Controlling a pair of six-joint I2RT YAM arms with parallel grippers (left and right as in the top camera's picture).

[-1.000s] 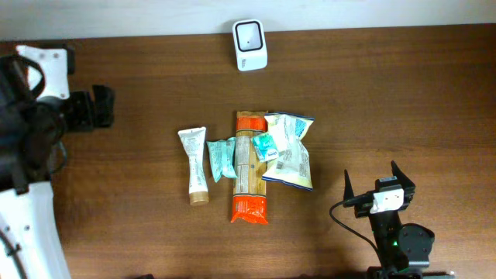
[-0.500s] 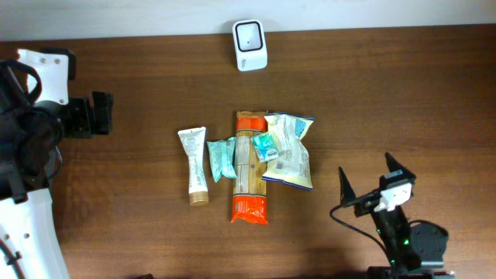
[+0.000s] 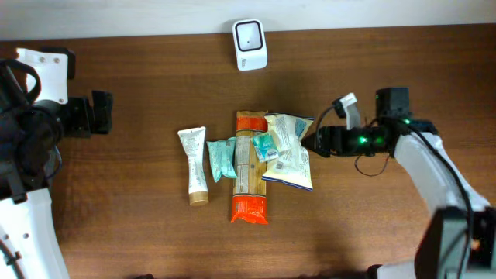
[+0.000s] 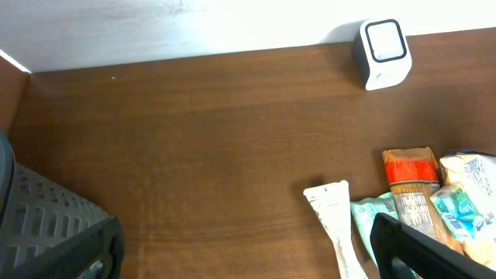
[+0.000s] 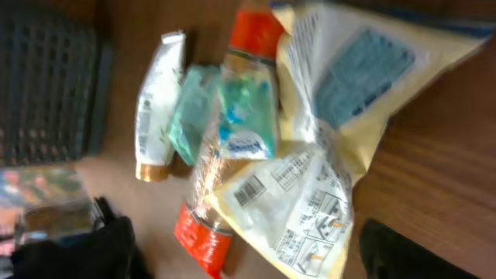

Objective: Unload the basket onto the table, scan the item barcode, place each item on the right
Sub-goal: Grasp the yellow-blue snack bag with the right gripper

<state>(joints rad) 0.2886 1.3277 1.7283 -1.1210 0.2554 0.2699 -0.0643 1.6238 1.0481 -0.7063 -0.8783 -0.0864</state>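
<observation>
- The left gripper (image 3: 107, 113) is seen at the left edge of the frame, its jaws spread wide and nothing gripped.
- The right gripper (image 3: 311, 142) is positioned just right of the snack bag (image 3: 291, 155), jaws apart, empty.
- The bag is laid at centre against a pasta pack (image 3: 249, 174); 1 barcode (image 5: 248, 190) is shown on it.
- The scanner (image 3: 249, 45) is placed at top centre.

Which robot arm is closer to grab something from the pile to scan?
The right arm. The right gripper is open right beside the yellow snack bag and points at it. The left gripper is much farther away.
</observation>
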